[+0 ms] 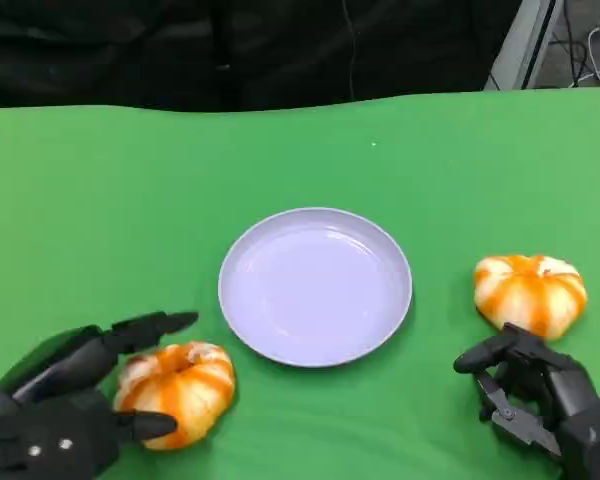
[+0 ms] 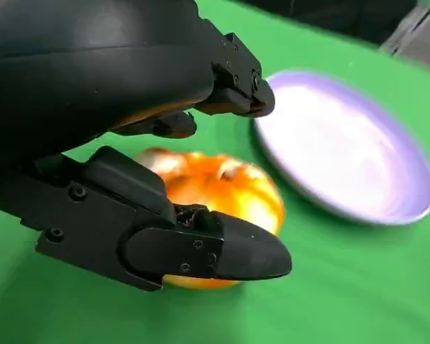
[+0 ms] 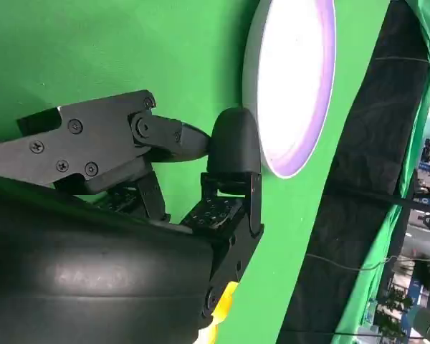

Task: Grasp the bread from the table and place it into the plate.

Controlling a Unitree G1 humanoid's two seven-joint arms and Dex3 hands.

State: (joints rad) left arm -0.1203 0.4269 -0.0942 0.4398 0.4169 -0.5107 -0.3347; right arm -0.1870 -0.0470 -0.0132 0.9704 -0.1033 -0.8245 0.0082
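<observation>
An orange-and-white striped bread (image 1: 180,390) lies on the green table just left of the lilac plate (image 1: 315,285). My left hand (image 1: 60,410) reaches around this bread, one finger beyond it and the thumb on its near side; the bread still rests on the cloth. In the left wrist view the bread (image 2: 222,190) sits between the spread fingers of that hand (image 2: 115,143), with the plate (image 2: 344,150) just past it. A second, similar bread (image 1: 530,290) lies right of the plate. My right hand (image 1: 545,400) hovers just in front of it, fingers loosely bent, holding nothing.
The green cloth (image 1: 100,200) covers the whole table, with a dark backdrop behind its far edge. In the right wrist view the plate (image 3: 294,79) lies beyond my right hand (image 3: 129,215), and a yellow sliver of bread (image 3: 222,304) peeks out beside it.
</observation>
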